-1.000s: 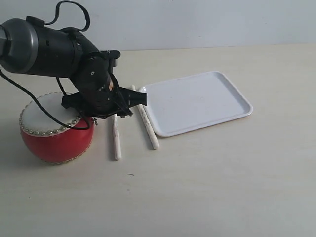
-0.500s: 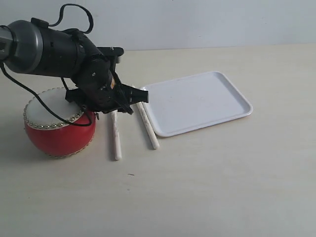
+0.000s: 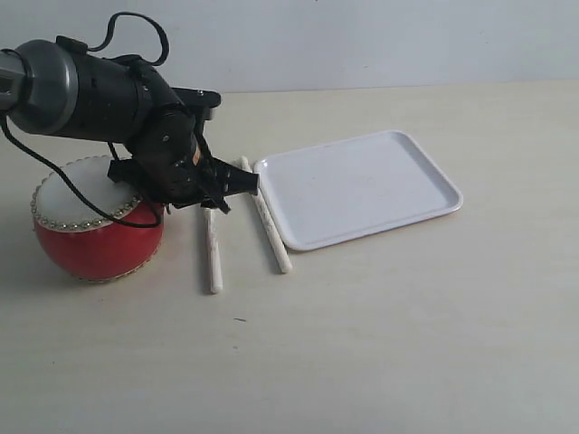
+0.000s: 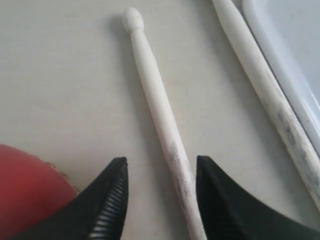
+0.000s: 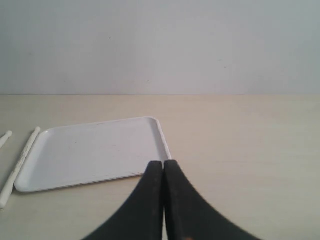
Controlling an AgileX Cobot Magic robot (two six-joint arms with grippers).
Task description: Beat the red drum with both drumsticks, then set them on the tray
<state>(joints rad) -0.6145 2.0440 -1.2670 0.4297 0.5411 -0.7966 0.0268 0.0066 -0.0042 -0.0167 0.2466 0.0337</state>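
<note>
left arm (image 3: 86, 90) comes in low from the left, wrist bent down beside the red drum (image 3: 95, 244). left pincer (image 4: 160, 162) has its jaws apart, straddling the nearer drumstick (image 4: 155, 95) (ribbed black pads (image 4: 107, 200), not clamped). right pincer (image 5: 163, 165) has its jaws pressed together, empty, facing the tray (image 3: 362, 185). Both sticks lie flat on the matte beige surface (image 3: 407, 344) between drum and tray, the second drumstick (image 3: 271, 231) just beside the tray rim. Drum is glossy with a studded skin top; tray is smooth white with rounded corners.
</note>
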